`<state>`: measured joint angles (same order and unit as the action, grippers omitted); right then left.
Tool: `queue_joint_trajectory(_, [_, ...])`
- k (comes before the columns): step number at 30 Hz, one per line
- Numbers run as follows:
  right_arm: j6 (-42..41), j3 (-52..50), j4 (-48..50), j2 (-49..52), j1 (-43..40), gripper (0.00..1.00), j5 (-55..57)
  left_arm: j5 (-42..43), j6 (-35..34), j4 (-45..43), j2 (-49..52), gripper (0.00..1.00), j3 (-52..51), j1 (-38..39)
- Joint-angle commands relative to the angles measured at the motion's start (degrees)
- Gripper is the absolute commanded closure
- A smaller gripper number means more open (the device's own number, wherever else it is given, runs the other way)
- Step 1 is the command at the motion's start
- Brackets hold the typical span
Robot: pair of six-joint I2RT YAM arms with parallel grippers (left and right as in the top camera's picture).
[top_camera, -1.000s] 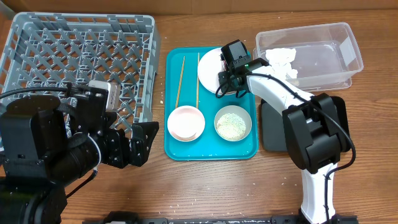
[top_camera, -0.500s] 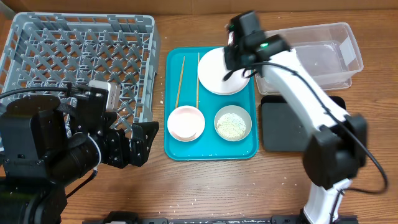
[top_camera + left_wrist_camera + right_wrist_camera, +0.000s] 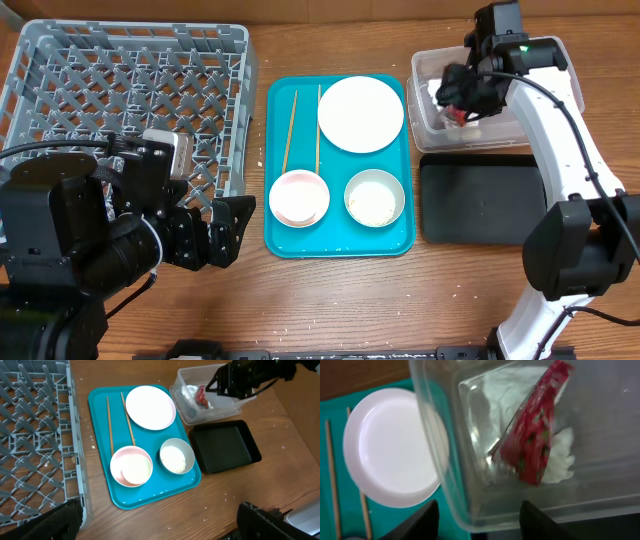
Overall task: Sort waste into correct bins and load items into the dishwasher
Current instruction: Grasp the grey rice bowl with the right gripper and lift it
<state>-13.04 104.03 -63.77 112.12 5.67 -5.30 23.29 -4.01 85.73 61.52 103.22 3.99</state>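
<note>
Red foil wrapper [image 3: 535, 435], crumpled, in clear plastic tub [image 3: 438, 447]

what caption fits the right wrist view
Red foil wrapper and crumpled white napkin inside the clear plastic tub, plate beside it

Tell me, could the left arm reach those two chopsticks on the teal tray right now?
Probably yes. The chopsticks lie uncovered on the teal tray, the open left gripper is held high above the table, and the right gripper is away over the clear tub.

You see the right gripper [image 3: 221, 386] above the clear tub [image 3: 227, 408]; red wrapper [image 3: 201, 396] inside, black tray [image 3: 225, 449] just beside.
</note>
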Motion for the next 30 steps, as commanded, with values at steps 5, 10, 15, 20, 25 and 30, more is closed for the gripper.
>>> queue_joint_trajectory(5, [1.0, 6.0, -5.5, -12.3, 3.8, 0.44, -8.1, -0.2, 1.2, -0.2, -0.1, 0.00, 0.4, -0.2])
queue_joint_trajectory(10, [1.0, 5.8, -12.2, -15.3, 11.4, 0.43, -8.1, -0.2, 1.3, -0.2, -0.1, 0.00, 0.4, -0.2])
queue_joint_trajectory(15, [-1.8, -1.6, -12.4, -13.0, 21.9, 0.43, -4.6, -0.2, 1.3, -0.2, -0.1, 0.00, 0.4, -0.2])
queue_joint_trajectory(20, [-7.3, -13.8, -2.9, -8.8, 28.3, 0.58, 6.8, -0.2, 1.3, -0.2, -0.1, 0.00, 0.4, -0.2])
queue_joint_trajectory(25, [-9.7, -22.0, 8.7, -7.6, 28.4, 0.63, 4.6, -0.2, 1.2, -0.2, -0.1, 0.00, 0.4, -0.2])
queue_joint_trajectory(30, [-9.8, -28.1, 16.9, -7.5, 28.5, 0.59, -3.3, -0.2, 1.3, -0.2, -0.1, 0.00, 0.4, -0.2])
